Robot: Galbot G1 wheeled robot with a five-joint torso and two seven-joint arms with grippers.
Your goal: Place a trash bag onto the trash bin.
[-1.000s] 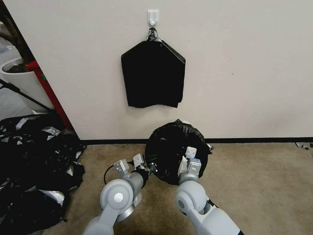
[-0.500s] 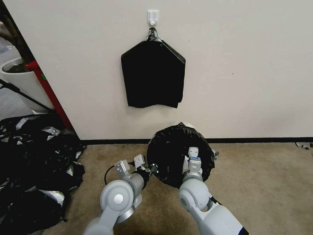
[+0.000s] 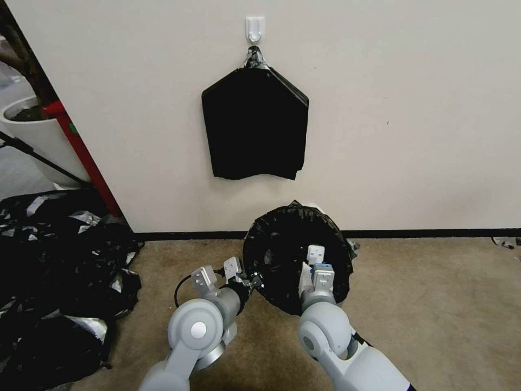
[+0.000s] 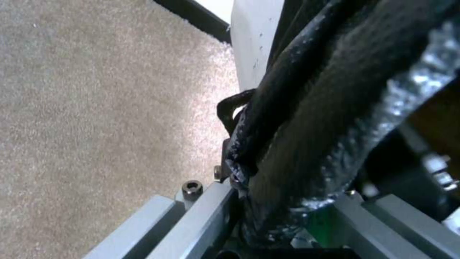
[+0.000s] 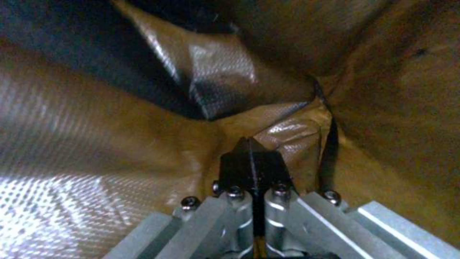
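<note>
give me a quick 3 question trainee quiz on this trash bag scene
1. True or false: the trash bag already covers the trash bin mouth.
2. Which gripper is inside the bag? A left B right
3. The left gripper pinches the bag at the bin's ____.

Key: 1 true. 2 B, the right gripper, fingers shut, empty. 3 rim.

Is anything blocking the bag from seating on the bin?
Nothing visible does. The bag already drapes over the bin; the left gripper clamps its edge at the rim, and the right gripper, shut, is inside it.
</note>
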